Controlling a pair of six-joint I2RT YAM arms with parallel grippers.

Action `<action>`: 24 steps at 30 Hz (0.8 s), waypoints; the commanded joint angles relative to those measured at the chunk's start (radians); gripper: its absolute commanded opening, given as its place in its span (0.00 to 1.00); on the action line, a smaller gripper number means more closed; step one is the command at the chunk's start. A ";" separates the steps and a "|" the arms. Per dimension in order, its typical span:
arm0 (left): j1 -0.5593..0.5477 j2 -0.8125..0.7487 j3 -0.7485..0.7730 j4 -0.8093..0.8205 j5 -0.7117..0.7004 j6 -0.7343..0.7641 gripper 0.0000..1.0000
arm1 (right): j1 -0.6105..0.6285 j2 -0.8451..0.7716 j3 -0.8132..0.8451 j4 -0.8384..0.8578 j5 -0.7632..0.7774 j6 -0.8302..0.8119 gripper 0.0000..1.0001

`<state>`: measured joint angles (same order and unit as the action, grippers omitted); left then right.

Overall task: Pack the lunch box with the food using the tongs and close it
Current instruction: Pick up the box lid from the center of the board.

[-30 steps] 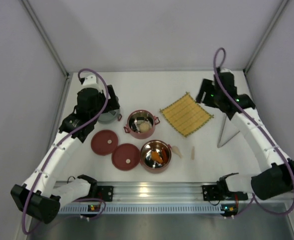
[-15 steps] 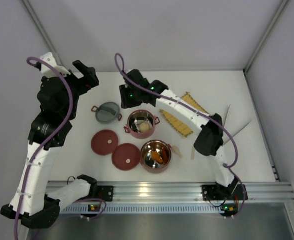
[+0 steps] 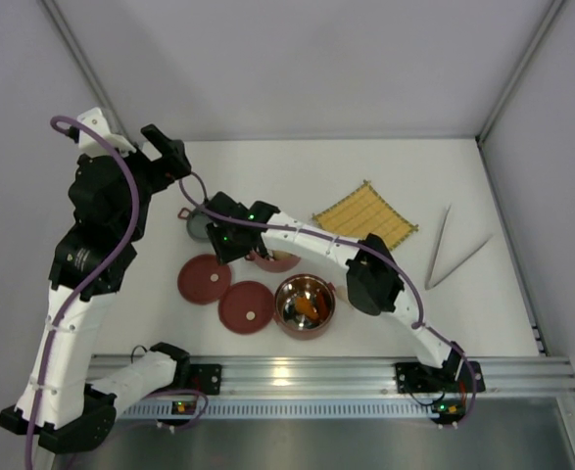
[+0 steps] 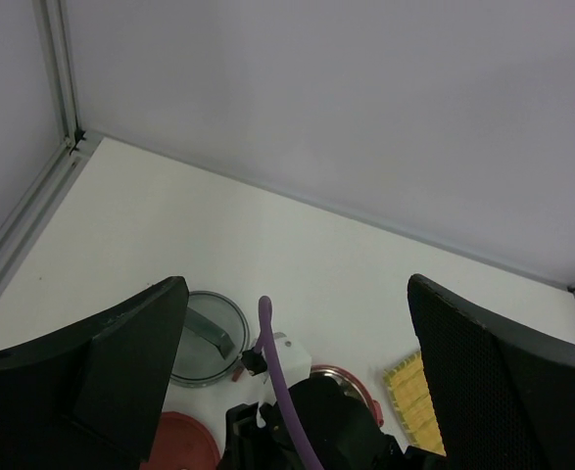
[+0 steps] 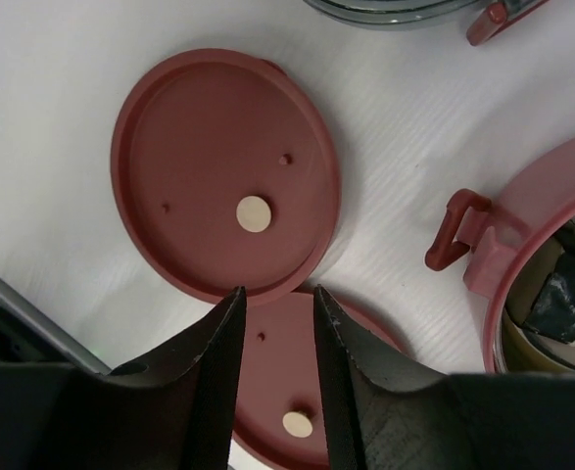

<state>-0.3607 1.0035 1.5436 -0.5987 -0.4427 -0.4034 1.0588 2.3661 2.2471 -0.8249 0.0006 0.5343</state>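
The tongs (image 3: 455,259) lie on the table at the right, with no gripper near them. My right arm stretches across to the left. Its gripper (image 3: 220,245) (image 5: 275,299) hovers low over two flat maroon lids (image 5: 218,166) (image 5: 287,392), its jaws a narrow gap apart with nothing between them. The far lunch box bowl (image 5: 522,255) holds a black-wrapped roll (image 5: 561,294) and is mostly hidden under that arm from above. The near bowl (image 3: 305,305) holds an orange piece (image 3: 310,307). My left gripper (image 3: 169,147) (image 4: 297,284) is raised at the far left, wide open and empty.
A grey steel lid (image 3: 201,225) (image 4: 204,338) lies behind the maroon lids (image 3: 205,279) (image 3: 247,306). The yellow woven mat (image 3: 363,221) sits at the back right. White walls close the table on three sides, and a metal rail runs along the near edge.
My right arm swung from the table's right side across to the left, over the maroon lids, and its jaws narrowed. My left arm lifted up and back from the grey lid.
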 commanded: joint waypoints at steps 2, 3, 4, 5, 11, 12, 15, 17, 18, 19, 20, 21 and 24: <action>0.003 -0.022 -0.008 0.004 0.001 0.021 0.99 | 0.018 0.013 -0.020 0.015 0.070 0.032 0.34; 0.003 -0.025 -0.011 0.005 0.002 0.021 0.99 | 0.020 0.015 -0.029 0.017 0.076 0.033 0.35; 0.003 -0.025 -0.013 0.004 0.004 0.021 0.99 | 0.020 0.016 -0.032 0.018 0.090 0.036 0.36; 0.003 -0.026 -0.013 0.004 0.009 0.018 0.99 | 0.021 0.021 -0.034 0.021 0.093 0.039 0.36; 0.003 -0.035 -0.013 -0.001 0.012 0.020 0.99 | 0.024 0.067 -0.034 0.052 0.061 0.052 0.38; 0.005 -0.037 -0.013 -0.001 0.010 0.020 0.99 | 0.024 0.076 -0.034 0.055 0.058 0.052 0.38; 0.003 -0.042 -0.013 -0.003 0.009 0.023 0.99 | 0.024 0.094 -0.027 0.059 0.055 0.056 0.38; 0.003 -0.043 -0.013 -0.006 0.010 0.023 0.99 | 0.024 0.100 -0.029 0.063 0.059 0.061 0.38; 0.003 -0.043 -0.011 -0.006 0.010 0.025 0.99 | 0.024 0.102 -0.027 0.063 0.059 0.061 0.39; 0.003 -0.045 -0.011 -0.004 0.010 0.025 0.99 | 0.023 0.105 -0.029 0.066 0.061 0.062 0.39; 0.003 -0.046 -0.011 -0.006 0.010 0.025 0.99 | 0.023 0.107 -0.029 0.070 0.059 0.062 0.39; 0.003 -0.045 -0.014 -0.006 0.012 0.026 0.99 | 0.021 0.111 -0.029 0.075 0.056 0.064 0.39; 0.003 -0.045 -0.016 -0.004 0.012 0.028 0.99 | 0.023 0.120 -0.029 0.086 0.045 0.067 0.39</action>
<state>-0.3607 0.9703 1.5314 -0.6094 -0.4351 -0.3912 1.0630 2.4786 2.2051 -0.7990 0.0517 0.5858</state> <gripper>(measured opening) 0.987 0.390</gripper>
